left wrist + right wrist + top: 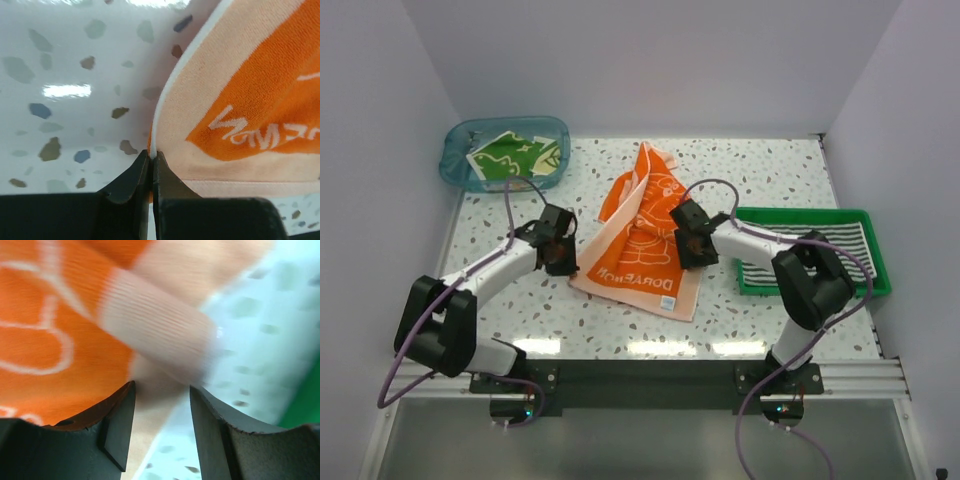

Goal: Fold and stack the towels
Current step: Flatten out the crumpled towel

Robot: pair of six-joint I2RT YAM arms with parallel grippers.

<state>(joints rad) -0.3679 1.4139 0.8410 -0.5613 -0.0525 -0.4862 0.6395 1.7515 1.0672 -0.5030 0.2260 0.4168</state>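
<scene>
The orange towel (638,245) with white cartoon and lettering lies rumpled in the middle of the table. Its far end is bunched up. My left gripper (560,256) is at its left edge, and in the left wrist view (152,154) it is shut on the white hem of the orange towel (250,100). My right gripper (692,242) is at the towel's right edge. In the right wrist view (162,387) it is open, with the pale border of the orange towel (50,315) between the jaws. The striped towel (835,245) lies in a green tray. The green towel (515,155) lies in a blue bin.
The green tray (810,213) sits at the right side of the table, close to the right arm. The translucent blue bin (455,160) sits at the far left corner. White walls stand on three sides of the speckled tabletop (770,170).
</scene>
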